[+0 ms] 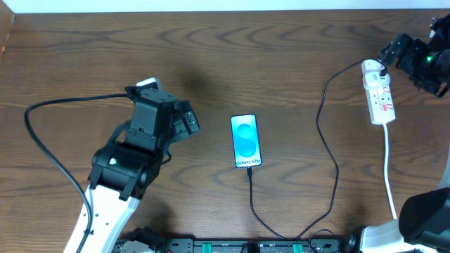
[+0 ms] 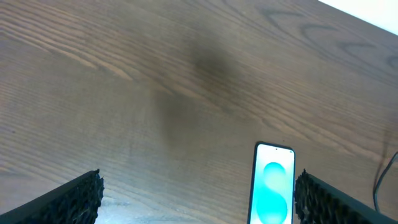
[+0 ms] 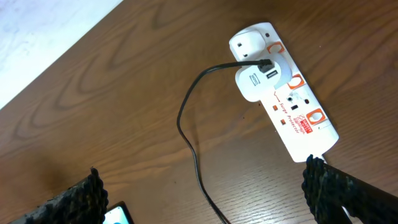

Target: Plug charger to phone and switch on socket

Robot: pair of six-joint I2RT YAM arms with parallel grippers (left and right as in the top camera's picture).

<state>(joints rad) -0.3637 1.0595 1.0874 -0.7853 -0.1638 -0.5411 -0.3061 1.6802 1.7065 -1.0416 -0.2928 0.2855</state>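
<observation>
The phone [image 1: 245,141] lies flat mid-table with its blue screen lit; it also shows in the left wrist view [image 2: 272,184] and at the bottom edge of the right wrist view [image 3: 118,215]. The thin black charger cable [image 1: 328,147] runs from the phone's near end, loops along the front, and rises to the white power strip [image 1: 377,93] at the right, where its plug sits in a white adapter [image 3: 258,78]. My left gripper [image 2: 198,196] is open and empty, left of the phone. My right gripper [image 3: 205,193] is open and empty, beside the strip's far end.
The strip's white cord [image 1: 389,165] runs toward the front edge at the right. The left arm's black cable [image 1: 49,151] loops across the left side of the wooden table [image 1: 211,56].
</observation>
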